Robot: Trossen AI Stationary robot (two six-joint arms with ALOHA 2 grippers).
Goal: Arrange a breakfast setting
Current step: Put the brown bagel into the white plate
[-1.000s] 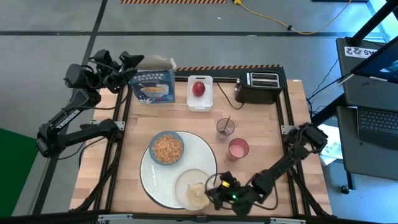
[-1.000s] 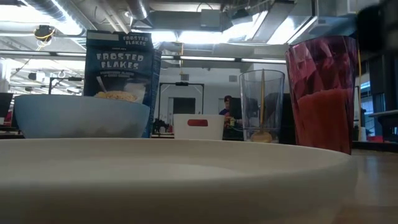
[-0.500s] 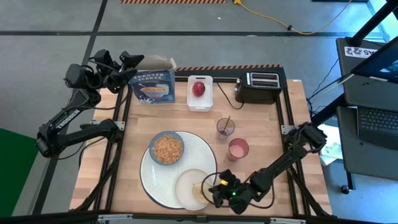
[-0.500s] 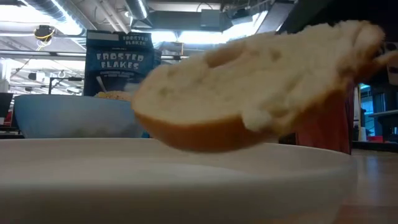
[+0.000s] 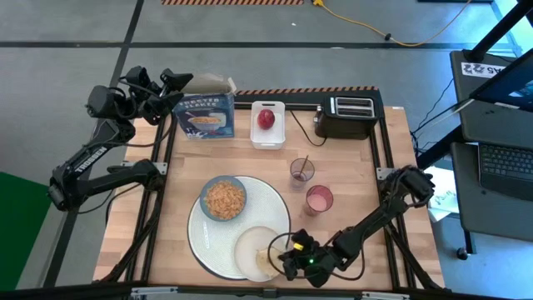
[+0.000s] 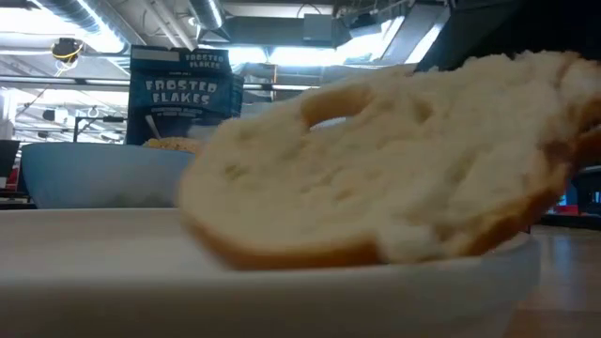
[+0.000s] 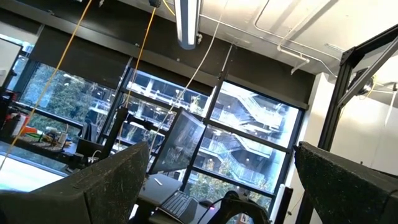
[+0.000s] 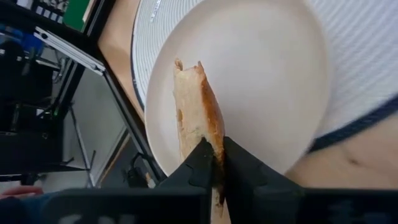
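Observation:
My right gripper (image 5: 285, 256) (image 8: 215, 152) is shut on the toasted bread round (image 5: 266, 257) (image 6: 394, 178) over the small cream plate (image 5: 250, 246) (image 6: 141, 272). That plate lies on the near part of the big round white plate (image 5: 271, 204). The blue bowl (image 5: 223, 198) with cereal sits on the big plate's left part. The red apple (image 5: 266, 117) lies in the white tray. One tinted cup (image 5: 301, 172) holds the wooden spoon; the pink cup (image 5: 318, 200) stands beside it. My left gripper (image 5: 171, 83) (image 7: 214, 186) is open, high at the far left. My right gripper pinches the bread round's edge (image 8: 210, 146) between its two fingers, one on each flat face. The fingers come slanting down from the table's right. The bread is tilted over the cream plate, its free end low at the plate's rim (image 6: 282, 258); whether it touches I cannot tell.
A blue cereal box (image 5: 206, 108) stands at the far left by my left gripper. The black toaster (image 5: 346, 117) and the white tray (image 5: 268, 137) stand along the far edge. Bare wood lies left of the big plate and at the right side.
My right gripper has lowered the bread round over the cream plate. In the low view the bread was absent, then came in from above and sank nearer to the plate's rim, staying tilted.

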